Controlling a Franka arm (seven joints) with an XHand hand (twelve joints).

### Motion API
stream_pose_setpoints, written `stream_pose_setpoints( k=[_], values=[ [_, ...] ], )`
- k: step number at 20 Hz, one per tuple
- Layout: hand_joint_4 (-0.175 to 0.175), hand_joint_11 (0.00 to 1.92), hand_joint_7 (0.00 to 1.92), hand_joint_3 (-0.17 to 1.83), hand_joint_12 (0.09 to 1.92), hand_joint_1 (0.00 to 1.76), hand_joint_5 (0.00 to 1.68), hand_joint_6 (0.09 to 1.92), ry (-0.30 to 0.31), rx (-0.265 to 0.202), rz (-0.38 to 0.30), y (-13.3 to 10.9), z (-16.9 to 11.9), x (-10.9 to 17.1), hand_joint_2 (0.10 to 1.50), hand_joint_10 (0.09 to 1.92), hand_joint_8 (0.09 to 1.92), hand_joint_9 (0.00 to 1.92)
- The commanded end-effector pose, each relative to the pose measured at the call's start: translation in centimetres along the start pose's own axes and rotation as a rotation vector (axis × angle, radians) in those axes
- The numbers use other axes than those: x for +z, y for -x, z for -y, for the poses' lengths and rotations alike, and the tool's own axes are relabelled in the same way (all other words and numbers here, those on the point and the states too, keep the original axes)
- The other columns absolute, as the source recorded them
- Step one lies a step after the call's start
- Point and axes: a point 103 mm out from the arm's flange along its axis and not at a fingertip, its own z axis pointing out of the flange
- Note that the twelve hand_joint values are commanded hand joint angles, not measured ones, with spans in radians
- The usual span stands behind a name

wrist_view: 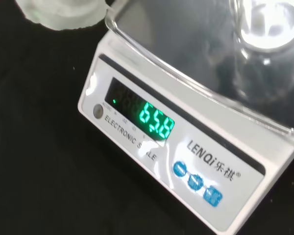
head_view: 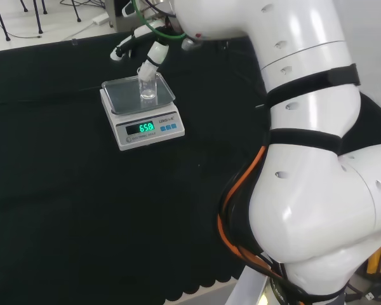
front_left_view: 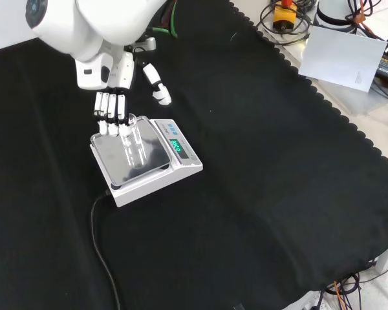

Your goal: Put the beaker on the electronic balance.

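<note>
The beaker [head_view: 148, 89] is standing upright on the pan [head_view: 124, 95] of the balance [head_view: 141, 111], a little toward the pan's 2 o'clock corner in the head view. The hand [front_left_view: 111, 106] is hanging at the beaker's 11 o'clock in the front view, its fingers [front_left_view: 114, 118] straight and pointing down, tips right by the rim and curled round nothing; whether they are touching the glass I cannot tell. The beaker is looking light, stiff, smooth and breakable: a clear, thin-walled cylinder with a thicker base, best taken across the wall below the rim. The pan is reflecting like brushed metal, rectangular with raised edges. The balance body is glossy white plastic with blue buttons [wrist_view: 197, 182] and a lit green display [wrist_view: 156, 123]. The cloth [front_left_view: 278, 161] is looking matte black, with a scalloped hem.
</note>
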Motion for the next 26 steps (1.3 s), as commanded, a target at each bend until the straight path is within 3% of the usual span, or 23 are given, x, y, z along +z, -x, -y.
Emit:
stream_pose_setpoints(
  k=[1,3,6,7,8,10,12,16,19,22,26],
  values=[
    [-0.018,0.0,0.41,-0.07,1.17,0.8,0.52,0.2,0.309,0.05,0.169,-2.0,3.9,-3.6,0.79,0.44,0.61,0.28],
    [-0.033,0.1,0.64,-0.06,1.4,0.86,0.69,0.52,0.37,0.08,0.197,-2.5,5.2,-4.6,0.83,0.7,0.73,0.52],
    [-0.072,0.43,0.92,-0.06,1.39,0.94,0.91,0.75,0.411,0.12,0.218,-2.8,6.9,-5.4,0.9,0.86,0.84,0.86],
    [-0.003,0.57,1.0,-0.03,1.37,1.0,1.0,0.76,0.429,0.133,0.217,-2.7,7.5,-5.5,0.95,0.88,0.85,0.95],
    [0.0,0.75,1.07,-0.01,1.31,1.05,1.06,0.77,0.441,0.153,0.22,-2.8,8.1,-5.5,0.99,0.89,0.84,1.06],
    [-0.098,1.1,1.22,0.02,1.13,1.13,1.1,0.8,0.434,0.208,0.222,-2.5,9.3,-5.1,1.03,0.88,0.81,1.22],
    [-0.156,1.29,1.32,0.04,1.0,1.17,1.11,0.81,0.385,0.292,0.213,-2.0,11.0,-4.2,1.03,0.86,0.77,1.34],
    [-0.175,1.37,1.38,0.07,0.92,1.18,1.11,0.81,0.318,0.431,0.174,-0.6,14.1,-2.2,1.02,0.84,0.73,1.4],
    [-0.175,1.37,1.4,0.26,0.91,1.18,1.11,0.85,0.35,0.481,0.095,-0.1,15.2,-1.1,0.93,0.83,0.7,1.4],
    [-0.175,1.37,1.4,0.51,0.9,1.17,1.1,0.92,0.3,0.518,0.036,0.6,16.9,1.0,0.81,0.83,0.7,1.4],
    [-0.175,1.36,1.39,0.57,0.9,1.17,1.09,0.94,0.242,0.611,-0.003,0.8,18.6,3.4,0.79,0.82,0.7,1.38]
  ],
)
